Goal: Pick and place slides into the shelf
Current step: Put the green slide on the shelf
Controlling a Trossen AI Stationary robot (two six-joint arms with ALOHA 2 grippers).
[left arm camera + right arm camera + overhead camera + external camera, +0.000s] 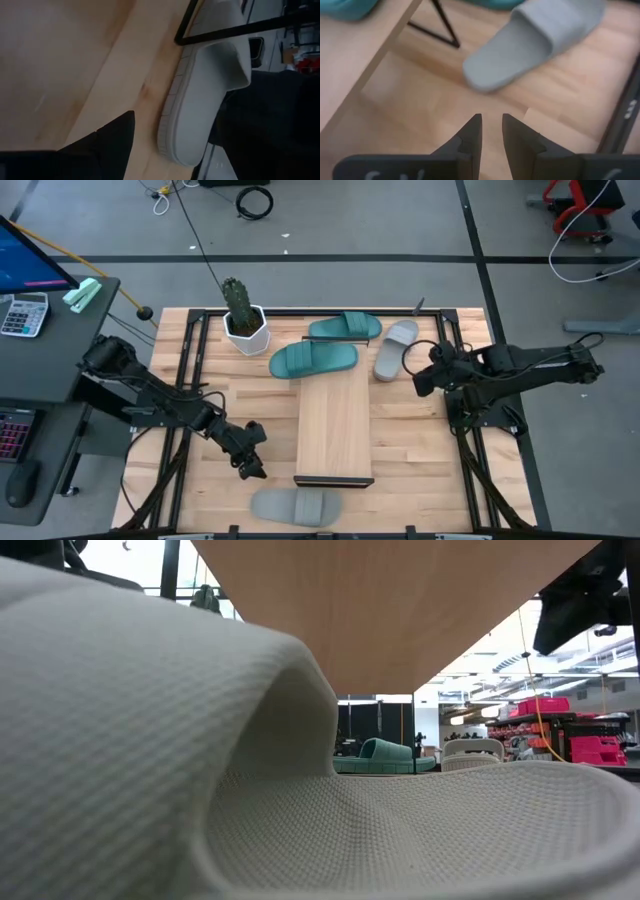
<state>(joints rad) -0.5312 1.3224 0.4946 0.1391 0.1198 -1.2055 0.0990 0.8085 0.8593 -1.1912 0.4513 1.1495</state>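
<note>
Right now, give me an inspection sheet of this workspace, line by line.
Surface: slatted wooden table on dark frame rails.
Job's things: shelf at table centre; one teal slide lies on its far end, second teal slide on the table behind it; grey slide to their right; other grey slide at the near edge.
Clutter: potted cactus.
Grippers: left gripper open, empty, beside the near grey slide; right gripper slightly apart, empty, facing the far grey slide.
Cables: coiled cable on floor.
Surroundings: desk with calculator at left.
</note>
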